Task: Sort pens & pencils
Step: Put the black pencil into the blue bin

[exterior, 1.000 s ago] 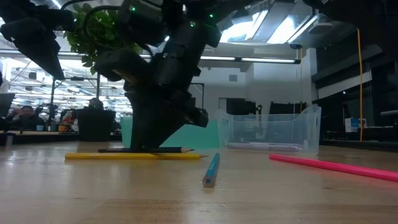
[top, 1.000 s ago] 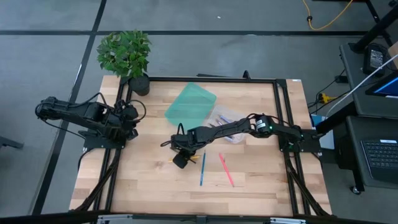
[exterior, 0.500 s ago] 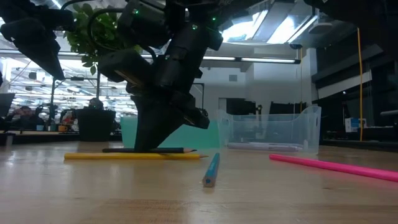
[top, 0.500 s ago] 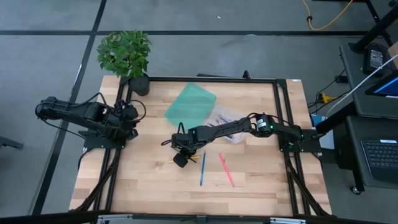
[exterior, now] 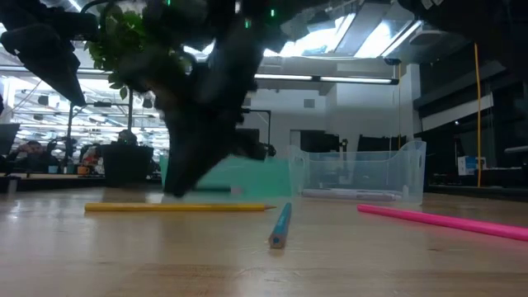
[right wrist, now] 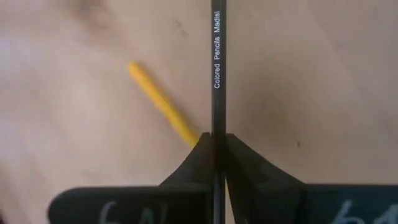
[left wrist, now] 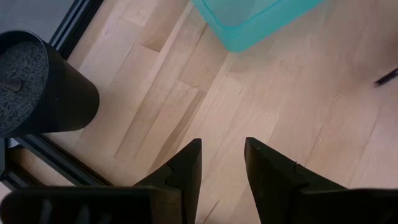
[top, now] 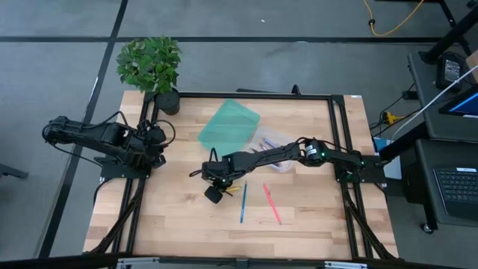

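Light wooden worktop (top: 172, 217) inside a black frame, grey floor around it, potted plant (top: 151, 66) at the far left corner. Right gripper (top: 215, 184) reaches to mid-worktop and is clamped tight on a black pencil (right wrist: 216, 74) (barrel reads "Colored Pencils"), which runs straight out between the fingers (right wrist: 198, 155) in the right wrist view; low view shows the pencil (exterior: 210, 189) raised off the wood, arm blurred. Yellow pencil (top: 230, 190) lies flat on the worktop just under and beside that gripper, also seen in the low view (exterior: 177, 207) and slanting away behind the fingers in the right wrist view (right wrist: 163, 102). Blue pencil (top: 243, 202) and pink pencil (top: 271, 204) lie just to the right, near each other but apart. Teal tray (top: 228, 127) and a clear bin (top: 267, 144) sit farther back; bin holds a few sticks, colours hard to tell. Left gripper (left wrist: 221, 168) waits at the left edge near the plant pot (left wrist: 37, 90), fingers parted with nothing between.
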`<state>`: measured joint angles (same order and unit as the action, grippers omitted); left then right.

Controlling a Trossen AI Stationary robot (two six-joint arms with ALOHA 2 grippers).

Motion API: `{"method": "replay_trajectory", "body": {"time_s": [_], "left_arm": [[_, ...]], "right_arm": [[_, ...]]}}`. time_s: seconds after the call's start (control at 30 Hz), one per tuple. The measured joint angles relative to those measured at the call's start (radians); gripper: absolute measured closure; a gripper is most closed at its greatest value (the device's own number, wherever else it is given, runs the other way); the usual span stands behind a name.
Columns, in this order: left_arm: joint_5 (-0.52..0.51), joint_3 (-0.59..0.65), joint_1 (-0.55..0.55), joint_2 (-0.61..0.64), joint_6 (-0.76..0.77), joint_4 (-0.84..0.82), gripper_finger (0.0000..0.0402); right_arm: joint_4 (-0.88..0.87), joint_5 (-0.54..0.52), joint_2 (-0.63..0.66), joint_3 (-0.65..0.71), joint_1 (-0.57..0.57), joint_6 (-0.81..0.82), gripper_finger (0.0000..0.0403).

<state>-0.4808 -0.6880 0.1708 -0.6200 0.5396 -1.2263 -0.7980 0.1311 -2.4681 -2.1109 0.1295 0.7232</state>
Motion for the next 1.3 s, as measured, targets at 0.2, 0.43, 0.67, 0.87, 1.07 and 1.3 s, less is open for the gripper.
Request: {"method": "replay_trajectory", "body": {"time_s": [0.2,0.43,0.67,0.87,1.07,1.3], "left_arm": [[0.0,0.0,0.0,0.0,0.0,0.0,0.0286],[0.0,0.0,0.0,0.0,0.0,0.0,0.0286],[0.001,0.0,0.0,0.0,0.001,0.003,0.0286],[0.001,0.0,0.0,0.0,0.005,0.008,0.0286],[0.0,0.0,0.0,0.0,0.006,0.008,0.0286],[0.001,0.0,0.0,0.0,0.008,0.021,0.0286]], "right_arm": [[-0.041,-0.019,0.003,-0.097,-0.001,-0.031,0.0384],[-0.261,-0.148,0.027,-0.238,-0.015,-0.118,0.0384],[-0.385,-0.256,0.09,-0.24,-0.098,-0.233,0.0384],[-0.426,-0.256,0.093,-0.244,-0.201,-0.399,0.0384],[-0.47,-0.294,0.093,-0.244,-0.267,-0.584,0.0384],[-0.489,-0.413,0.084,-0.242,-0.277,-0.907,0.0384]]}}
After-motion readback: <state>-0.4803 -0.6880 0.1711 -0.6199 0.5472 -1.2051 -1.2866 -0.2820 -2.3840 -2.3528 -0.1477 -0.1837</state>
